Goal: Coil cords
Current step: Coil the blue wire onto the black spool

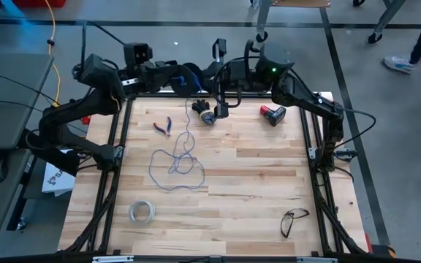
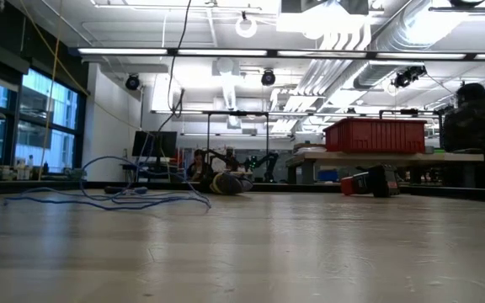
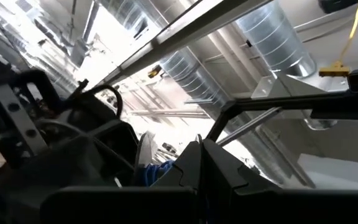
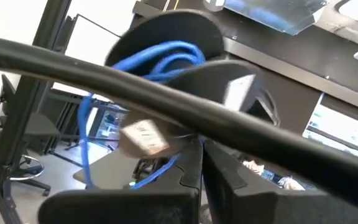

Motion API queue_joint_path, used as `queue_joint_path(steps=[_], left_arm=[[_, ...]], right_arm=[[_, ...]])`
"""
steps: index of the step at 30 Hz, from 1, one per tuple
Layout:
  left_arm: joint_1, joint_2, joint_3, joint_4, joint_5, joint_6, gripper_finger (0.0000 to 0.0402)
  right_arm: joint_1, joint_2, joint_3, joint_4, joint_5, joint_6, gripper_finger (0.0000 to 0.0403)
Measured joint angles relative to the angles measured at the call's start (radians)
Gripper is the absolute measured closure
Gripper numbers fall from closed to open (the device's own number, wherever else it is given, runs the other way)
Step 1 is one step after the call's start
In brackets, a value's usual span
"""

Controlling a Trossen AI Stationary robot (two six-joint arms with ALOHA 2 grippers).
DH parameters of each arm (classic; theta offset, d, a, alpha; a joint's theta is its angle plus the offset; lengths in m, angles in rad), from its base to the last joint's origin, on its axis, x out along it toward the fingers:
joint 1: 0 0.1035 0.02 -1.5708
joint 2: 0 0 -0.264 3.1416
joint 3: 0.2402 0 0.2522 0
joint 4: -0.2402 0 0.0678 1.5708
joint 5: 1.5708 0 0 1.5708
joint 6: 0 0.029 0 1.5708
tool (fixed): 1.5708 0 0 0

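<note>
Item: wire (image 1: 174,164) lay loose mid-counter (image 1: 254,190), spool (image 1: 205,115) above back edge; both grippers, left (image 1: 185,77) and right (image 1: 221,109), were closed, raised behind, left empty, right holding the spool; best started at wire's free end.

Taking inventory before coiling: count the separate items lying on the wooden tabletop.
6: blue wire mid-table, pliers and small dark object near far edge, red-black battery far right, tape ring near left, glasses near right. Arms may hide more there.
</note>
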Motion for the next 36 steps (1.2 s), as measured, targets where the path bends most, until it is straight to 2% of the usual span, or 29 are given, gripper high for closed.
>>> queue_joint_path(steps=[6,13,23,30,36], left_arm=[[-0.018,0.034,0.001,0.043,0.024,-0.049,0.0402],[-0.021,0.046,0.001,0.046,0.016,0.072,0.0401],[-0.056,0.049,-0.002,0.012,0.078,0.021,0.0402],[-0.061,0.027,-0.002,-0.099,0.091,0.028,0.0401],[-0.038,-0.008,-0.002,-0.157,0.093,0.102,0.0401]], right_arm=[[-0.003,0.0,0.0,0.029,0.0,0.006,0.0403],[-0.006,0.0,0.0,0.023,0.016,0.026,0.0403],[-0.045,-0.023,0.0,0.038,0.009,0.031,0.0403],[-0.059,-0.057,0.0,0.03,0.009,0.031,0.0403],[-0.061,-0.091,0.0,-0.019,0.01,0.022,0.0403]])
